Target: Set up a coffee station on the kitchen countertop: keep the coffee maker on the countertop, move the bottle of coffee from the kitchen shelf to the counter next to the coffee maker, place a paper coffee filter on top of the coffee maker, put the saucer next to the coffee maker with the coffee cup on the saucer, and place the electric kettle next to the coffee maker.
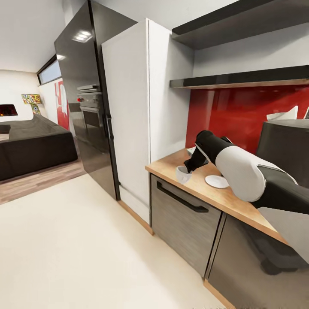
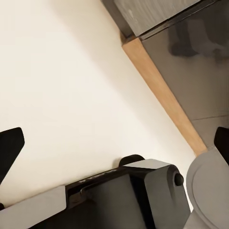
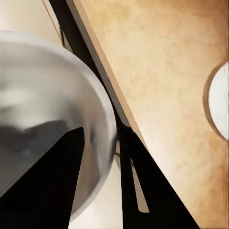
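Cup (image 1: 183,174) sits clamped in the right gripper (image 1: 187,171), one finger inside the bowl, above the front edge of the countertop (image 1: 223,198); the saucer (image 1: 216,181) lies just beside it, further in from that edge; the left gripper (image 2: 114,143) stands open over the floor.

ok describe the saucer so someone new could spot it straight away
Find the tan wooden kitchen countertop beneath the red backsplash, right of the tall white cabinet. The saucer lies flat there, beside the right pincer holding the coffee cup. It is the only flat white disc; the cup is deeper.
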Controlling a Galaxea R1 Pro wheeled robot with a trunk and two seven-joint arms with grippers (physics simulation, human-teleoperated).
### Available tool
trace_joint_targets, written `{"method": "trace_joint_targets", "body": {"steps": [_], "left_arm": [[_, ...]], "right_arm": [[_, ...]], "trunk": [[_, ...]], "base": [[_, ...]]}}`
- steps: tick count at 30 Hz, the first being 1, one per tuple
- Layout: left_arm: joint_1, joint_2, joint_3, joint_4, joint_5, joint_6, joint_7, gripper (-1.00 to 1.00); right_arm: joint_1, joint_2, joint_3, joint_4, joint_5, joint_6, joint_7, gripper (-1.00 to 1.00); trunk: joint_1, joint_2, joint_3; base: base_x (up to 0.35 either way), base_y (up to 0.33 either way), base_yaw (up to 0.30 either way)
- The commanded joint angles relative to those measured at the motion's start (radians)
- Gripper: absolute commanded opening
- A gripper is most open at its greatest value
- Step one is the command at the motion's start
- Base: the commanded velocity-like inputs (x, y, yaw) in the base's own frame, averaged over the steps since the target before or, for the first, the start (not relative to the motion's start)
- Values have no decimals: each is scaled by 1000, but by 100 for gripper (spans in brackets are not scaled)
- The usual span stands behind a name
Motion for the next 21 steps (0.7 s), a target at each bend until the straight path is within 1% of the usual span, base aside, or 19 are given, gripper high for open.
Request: {"method": "trace_joint_targets", "body": {"steps": [1,10,13,15,16,18,21], "left_arm": [[0,0,-8,0,7,-8,-1,100],[0,0,-8,0,6,-8,-1,100],[0,0,-8,0,6,-8,-1,100],[0,0,-8,0,6,-8,-1,100],[0,0,-8,0,7,-8,-1,100],[0,0,-8,0,7,-8,-1,100],[0,0,-8,0,7,-8,-1,100]], "right_arm": [[-1,1,-6,-2,11,4,5,-100],[0,1,-6,-2,11,3,5,-100],[1,1,-6,-2,13,4,5,-100],[0,1,-6,-7,14,4,5,-100],[1,1,-5,-34,16,4,5,-100],[1,1,-4,-50,17,4,5,-100],[1,0,-3,-62,19,4,5,-100]], "trunk": [[0,-1,-1],[0,-1,-1],[0,-1,-1],[0,-1,-1],[0,-1,-1],[0,-1,-1],[0,-1,-1]], "base": [[19,18,-227],[5,4,-239],[57,63,-63],[200,200,-11],[231,227,-4],[236,232,-2],[211,211,-1]]}}
